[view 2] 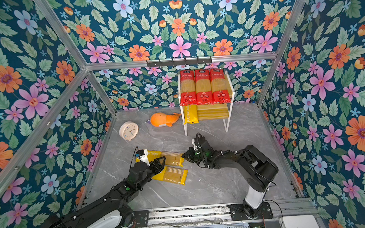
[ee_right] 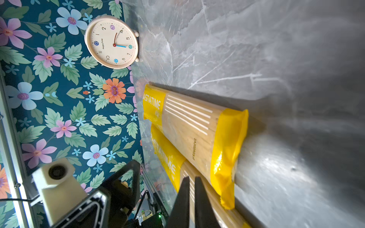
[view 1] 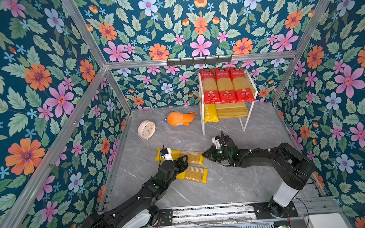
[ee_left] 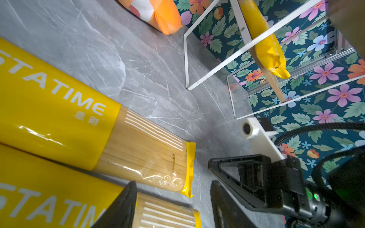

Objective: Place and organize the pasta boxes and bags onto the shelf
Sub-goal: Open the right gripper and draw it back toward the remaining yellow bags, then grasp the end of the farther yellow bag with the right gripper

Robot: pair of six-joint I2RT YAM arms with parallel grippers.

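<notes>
- We find two long, flat yellow "PASTATIME" spaghetti packs lying side by side and nearly parallel on the grey marble-pattern tabletop (view 1: 225, 185). We call them the far pack (view 1: 193, 157) and the near pack (view 1: 197, 174).
- A third yellow pack (view 1: 211, 115) lies at the left of the lower tier of the two-tier rack of tan wooden slats on a thin white metal frame (view 1: 231, 112). Its end overhangs the front edge.
- Three clear spaghetti packs with red ends (view 1: 226, 85) lie side by side on the rack's upper tier.
- The rack stands against the back wall, right of centre, well apart from the two packs on the table.
- The black left gripper (view 1: 184, 162) hangs over the clear end of the near pack with its jaws spread and nothing held. In the left wrist view one of its fingers (ee_left: 122, 207) overlaps that pack, but we cannot confirm contact.
- The black right gripper (view 1: 204, 154) sits low at the sealed end of the far pack. Its jaws are pressed together and empty, and the left wrist view shows a strip of bare table between its tip and the pack.
- An orange plush whale (view 1: 179, 118) and a cream round clock (view 1: 146, 129) rest left of the rack, apart from all packs.
</notes>
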